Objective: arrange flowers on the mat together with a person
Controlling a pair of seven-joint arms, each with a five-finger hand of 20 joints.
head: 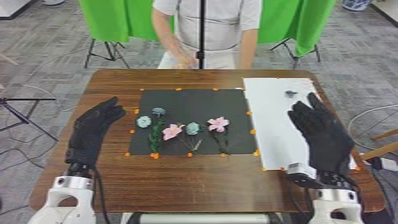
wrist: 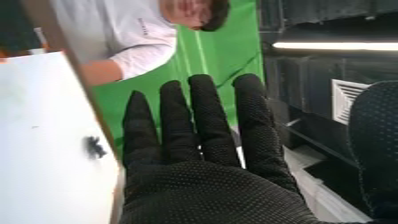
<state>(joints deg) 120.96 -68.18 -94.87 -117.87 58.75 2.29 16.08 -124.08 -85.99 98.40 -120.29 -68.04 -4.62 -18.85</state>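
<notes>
Flowers (head: 194, 128) on the black mat (head: 222, 102), crowded stems (head: 221, 144) the danger

And here we are: 5 blooms on the mat, left of the right hand (head: 320, 130) and right of the left hand (head: 91, 126). Both hands are open, fingers extended, nothing in either! The right hand is up at the white sheet (head: 273, 135); the left hand is just beside the mat's left border.

Ahead of the right hand, on that sheet, lies 1 small dark piece (head: 291, 94). Too small to name for certain, but it looks like the likely next pick, and I'd call the arrangement well along.

So where could it go wrong? A low sweep leftward from the right hand could snag the nearest pink bloom (head: 218, 124) and drag its neighbours, because the stems stand so close together. Pinch that dark piece badly and it could roll, or the sheet could slide along with it.

Now the edges! The counter (head: 178, 187) ends close on the right hand's outer side, so any swing that way risks pushing things off. The roomier lane looks to be forward and left of the right hand, over the mat's far part, beyond the blooms. The orange tabs (head: 252, 131) mark the border to clear on the way in.
</notes>
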